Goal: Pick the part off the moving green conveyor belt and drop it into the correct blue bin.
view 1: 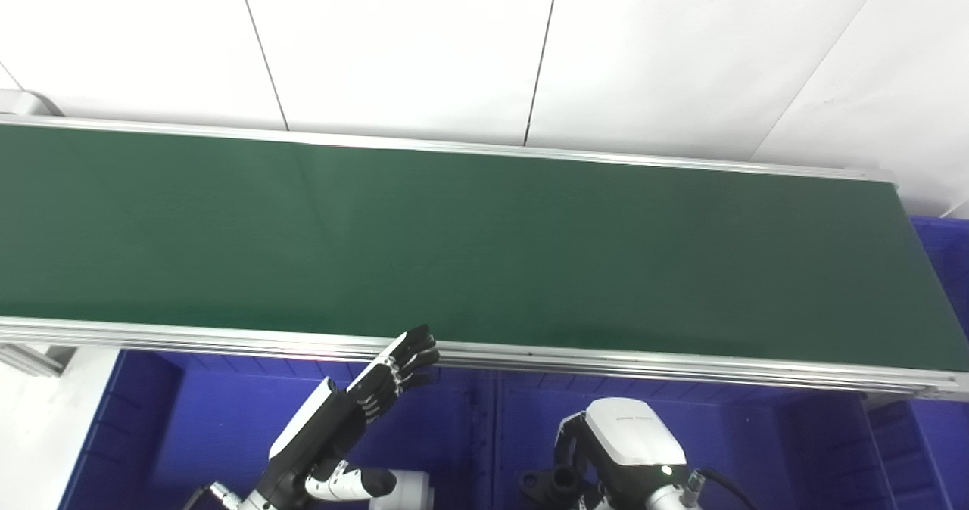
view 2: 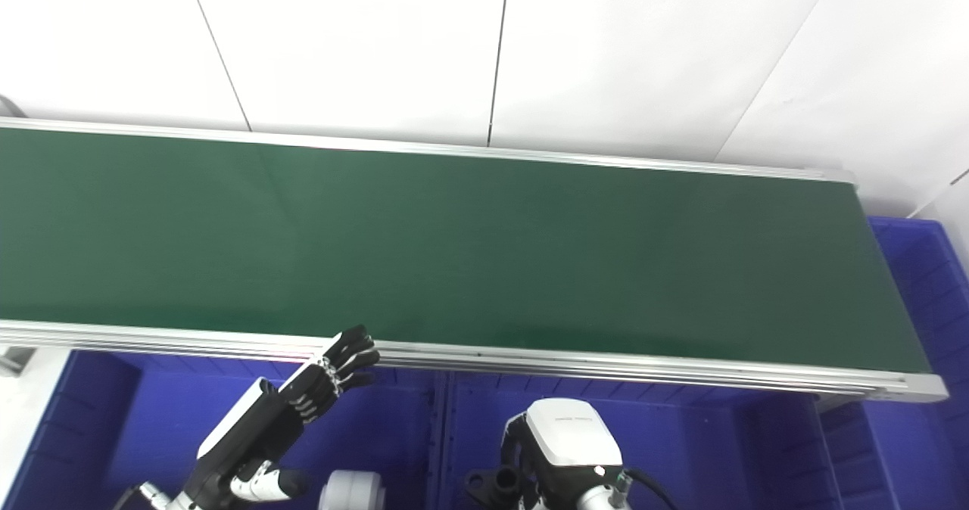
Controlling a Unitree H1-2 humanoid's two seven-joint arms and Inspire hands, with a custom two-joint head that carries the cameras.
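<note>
The green conveyor belt (view 1: 484,245) runs across the picture and no part shows on it. My left hand (view 1: 394,374) is open with its fingers stretched out. It hovers over a blue bin (view 1: 189,419) with its fingertips at the belt's front rail, and it holds nothing. My right hand shows at the bottom edge, its white back up and its black fingers at its left side. A white round object (view 2: 350,491) lies low in the left bin, below my left hand.
A second blue bin (view 1: 757,442) sits beside the first, in front of the belt under my right arm. Another blue bin (view 2: 920,268) stands past the belt's right end. White wall panels rise behind the belt.
</note>
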